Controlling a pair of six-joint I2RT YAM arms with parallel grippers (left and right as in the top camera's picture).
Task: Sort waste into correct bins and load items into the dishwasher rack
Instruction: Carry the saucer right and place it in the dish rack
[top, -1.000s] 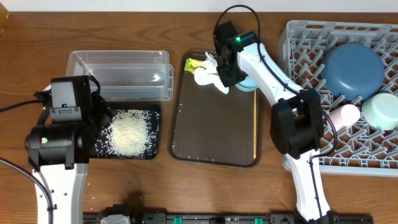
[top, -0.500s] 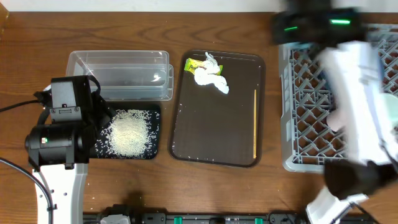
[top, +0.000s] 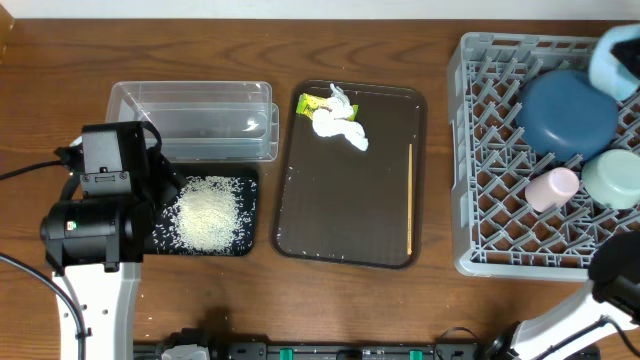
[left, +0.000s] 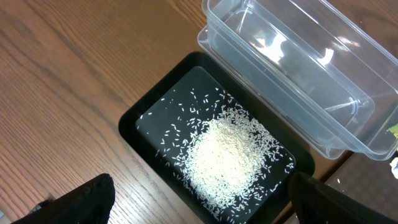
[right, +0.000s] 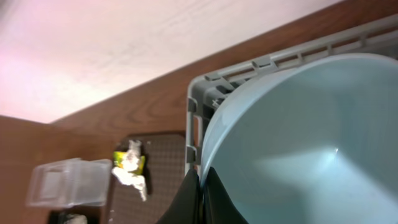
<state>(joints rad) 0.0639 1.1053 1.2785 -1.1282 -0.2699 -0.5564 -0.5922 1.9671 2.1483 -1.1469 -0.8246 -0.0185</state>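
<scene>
Partly off-frame, pale blue bowl (top: 618, 58).

Bright, even light falls from above and the shadows are faint. White glints sit on the clear rectangular plastic tub (left: 292, 56). Overhead, the pale blue bowl (top: 615, 55) is motion-blurred at the grey lattice crate's (top: 500, 150) far right corner. The right wrist view is soft, its wall (right: 93, 50) washed pink.

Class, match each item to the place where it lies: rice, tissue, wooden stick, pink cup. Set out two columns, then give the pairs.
Items:
1 rice
2 tissue
3 wooden stick
4 pink cup

Places:
A grey rack
B black tray
C brown tray, right edge
D brown tray, far end

Pairs: 1-B; 2-D; 3-C; 4-A
</scene>
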